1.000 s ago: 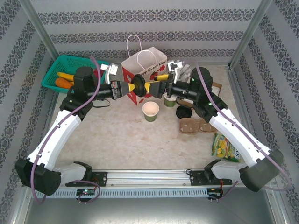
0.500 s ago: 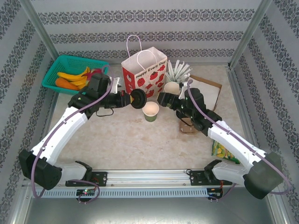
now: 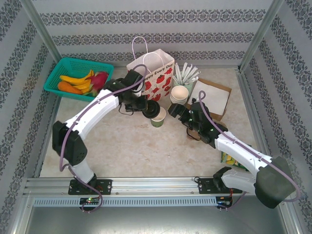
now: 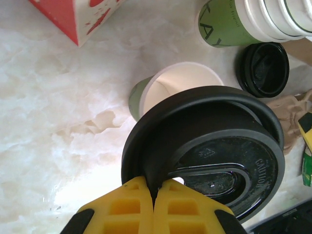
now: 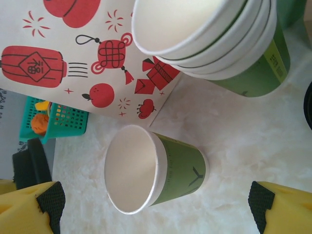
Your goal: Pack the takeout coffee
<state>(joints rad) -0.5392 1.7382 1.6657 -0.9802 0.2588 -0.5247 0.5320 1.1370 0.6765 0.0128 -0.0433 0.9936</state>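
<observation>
The takeout coffee cup point(image 3: 159, 119) stands upright in front of the paper bag point(image 3: 151, 73), dark green with a cream inside, and has nothing in it. My left gripper point(image 3: 147, 108) is shut on the rim of a black plastic lid point(image 3: 152, 110), which hangs tilted just above the cup's left rim. In the left wrist view the lid point(image 4: 209, 146) covers part of the cup point(image 4: 165, 83), pinched at the gripper point(image 4: 155, 187). My right gripper point(image 3: 174, 111) is open, just right of the cup. In the right wrist view the cup point(image 5: 156, 170) lies ahead of that gripper point(image 5: 156, 207), untouched.
A nested stack of green cups point(image 3: 179, 93) stands right of the bag, with straws point(image 3: 187, 73) behind and a flat cardboard sheet point(image 3: 214, 95) beside. A second black lid point(image 4: 263, 68) lies by the stack. A teal fruit basket point(image 3: 61, 68) is far left; a snack packet point(image 3: 229, 157) lies near right.
The left arm has swung in and brought the lid over the cup. The right gripper has dropped low and drawn close to the cup's right side, open.
</observation>
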